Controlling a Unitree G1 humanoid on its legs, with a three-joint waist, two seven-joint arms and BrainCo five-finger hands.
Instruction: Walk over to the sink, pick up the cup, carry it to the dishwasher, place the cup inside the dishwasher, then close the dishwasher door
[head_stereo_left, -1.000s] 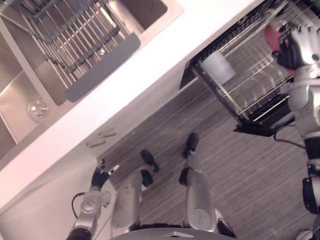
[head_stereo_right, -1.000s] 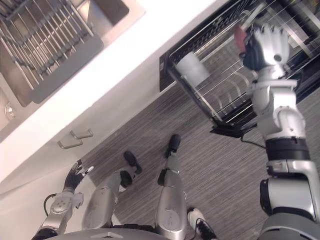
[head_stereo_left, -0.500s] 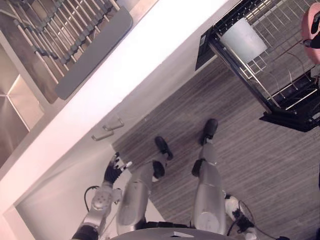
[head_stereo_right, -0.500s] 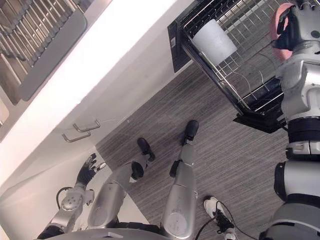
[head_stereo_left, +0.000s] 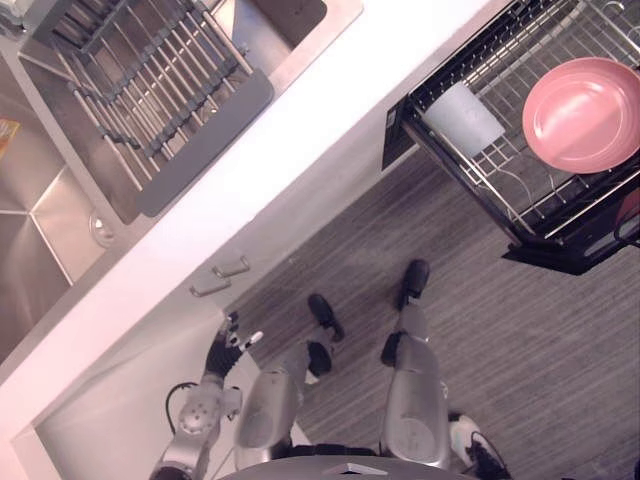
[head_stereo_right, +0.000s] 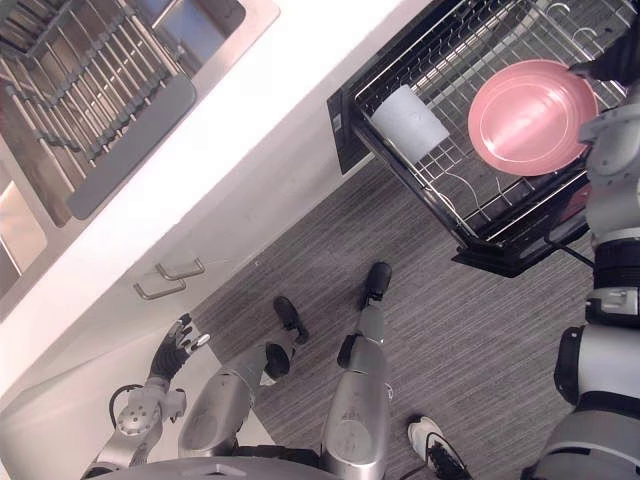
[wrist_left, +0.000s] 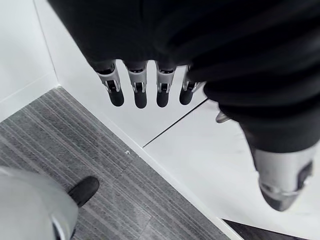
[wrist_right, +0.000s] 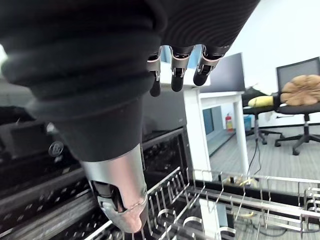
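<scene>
No legible text, labels, brands, numbers or signs on anything in view.

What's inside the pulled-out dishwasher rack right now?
A pale cup at the corner near the counter and a pink bowl beside it, in the dishwasher rack. Whatever lies beneath the bowl is covered.

Left hand (wrist_left: 170, 45), right hand (wrist_right: 85, 65): both slack.
</scene>
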